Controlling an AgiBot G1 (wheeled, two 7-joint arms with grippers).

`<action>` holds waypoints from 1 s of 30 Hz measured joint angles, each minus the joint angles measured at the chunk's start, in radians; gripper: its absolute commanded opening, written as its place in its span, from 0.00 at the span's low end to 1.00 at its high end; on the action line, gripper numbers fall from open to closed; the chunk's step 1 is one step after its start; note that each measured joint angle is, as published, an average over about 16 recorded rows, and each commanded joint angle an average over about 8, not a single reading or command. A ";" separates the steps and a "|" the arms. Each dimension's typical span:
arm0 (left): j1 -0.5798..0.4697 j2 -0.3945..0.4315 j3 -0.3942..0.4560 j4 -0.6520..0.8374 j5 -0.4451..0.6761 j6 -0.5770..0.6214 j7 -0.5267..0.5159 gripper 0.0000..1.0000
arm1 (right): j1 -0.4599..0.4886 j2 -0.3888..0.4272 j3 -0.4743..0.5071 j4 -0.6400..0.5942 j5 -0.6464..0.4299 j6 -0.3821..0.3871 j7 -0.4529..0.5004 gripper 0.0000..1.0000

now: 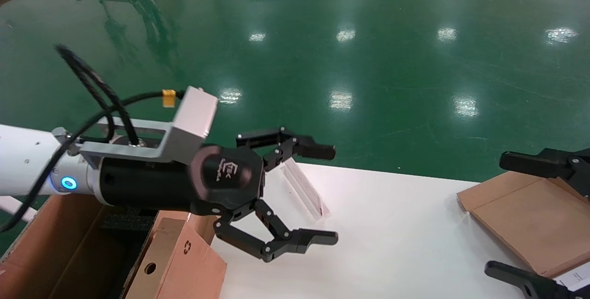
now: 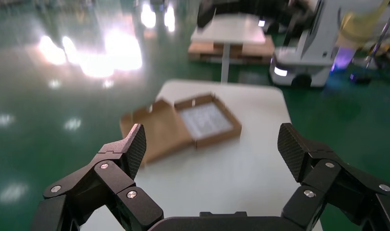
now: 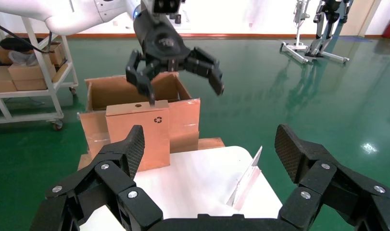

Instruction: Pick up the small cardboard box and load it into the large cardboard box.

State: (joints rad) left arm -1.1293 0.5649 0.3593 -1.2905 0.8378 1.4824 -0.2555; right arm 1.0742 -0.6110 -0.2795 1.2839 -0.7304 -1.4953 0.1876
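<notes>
Our left gripper is held out level from the white left arm, fingers spread wide and holding nothing. Our right gripper sits at the right edge, fingers likewise spread, also holding nothing.

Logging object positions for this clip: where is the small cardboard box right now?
In the head view, the small cardboard box stands low on the robot's left, leaning on the large cardboard box at the white table edge, below the open left pincer.
</notes>
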 measured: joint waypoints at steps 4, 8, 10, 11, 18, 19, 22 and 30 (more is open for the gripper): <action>-0.057 -0.011 0.055 -0.013 0.071 0.001 -0.044 1.00 | 0.000 0.000 0.000 0.000 0.000 0.000 0.000 1.00; -0.128 -0.016 0.120 -0.028 0.152 0.008 -0.100 1.00 | 0.000 0.000 0.000 0.000 0.000 0.000 0.000 1.00; -0.170 -0.016 0.157 -0.038 0.198 0.014 -0.139 1.00 | 0.000 0.000 0.000 0.000 0.000 0.000 0.000 1.00; -0.192 -0.016 0.177 -0.043 0.222 0.019 -0.161 1.00 | 0.000 0.000 0.000 0.000 0.000 0.000 0.000 1.00; -0.365 -0.002 0.333 -0.088 0.403 0.070 -0.365 1.00 | 0.000 0.000 0.000 0.000 0.000 0.000 0.000 1.00; -0.392 0.001 0.358 -0.095 0.431 0.080 -0.400 1.00 | 0.000 0.000 0.000 0.000 0.000 0.000 0.000 1.00; -0.477 0.016 0.441 -0.117 0.520 0.112 -0.509 1.00 | 0.000 0.000 0.000 0.000 0.000 0.000 0.000 1.00; -0.699 0.080 0.683 -0.162 0.731 0.190 -0.786 1.00 | 0.000 0.000 0.000 0.000 0.000 0.000 0.000 1.00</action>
State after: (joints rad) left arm -1.8286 0.6453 1.0424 -1.4530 1.5691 1.6727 -1.0415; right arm 1.0742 -0.6110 -0.2795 1.2839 -0.7304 -1.4953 0.1876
